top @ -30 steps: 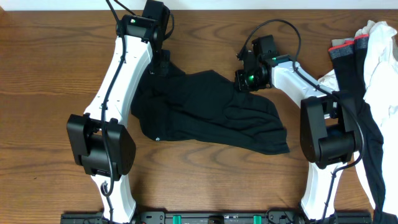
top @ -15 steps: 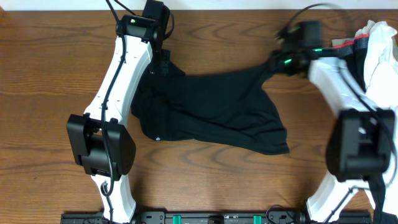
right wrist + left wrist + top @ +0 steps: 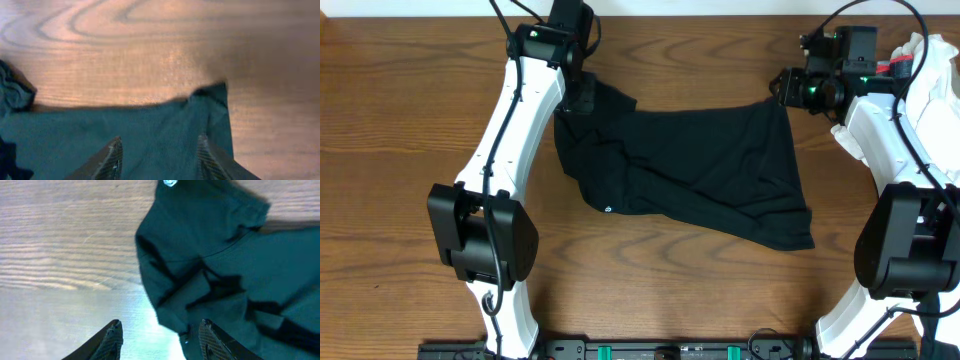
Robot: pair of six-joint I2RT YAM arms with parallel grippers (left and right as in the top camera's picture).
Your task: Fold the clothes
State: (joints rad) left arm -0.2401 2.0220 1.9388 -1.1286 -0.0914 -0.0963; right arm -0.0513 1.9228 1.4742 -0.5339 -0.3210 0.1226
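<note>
The clothes, a black T-shirt (image 3: pixel 700 165), lie spread across the middle of the wooden table, with a small white logo (image 3: pixel 607 209) near the left side. My left gripper (image 3: pixel 582 95) hovers at the shirt's back left corner. In the left wrist view it (image 3: pixel 161 335) is open, one finger over bare wood and the other over the rumpled shirt (image 3: pixel 210 255). My right gripper (image 3: pixel 788 88) is at the back right corner. In the right wrist view it (image 3: pixel 160 150) is open well above flat fabric (image 3: pixel 125 135), with nothing pinched.
A pile of other laundry sits at the far right: a white cloth (image 3: pixel 935 90) and a red-edged band (image 3: pixel 900 66) behind the right arm. The table's back edge (image 3: pixel 700 14) runs close behind both grippers. Bare wood (image 3: pixel 380 150) lies left of the shirt.
The right gripper pulled the shirt's corner right and toward the back, stretching the shirt out and shifting it rightward, then opened. The left gripper stayed in place.
</note>
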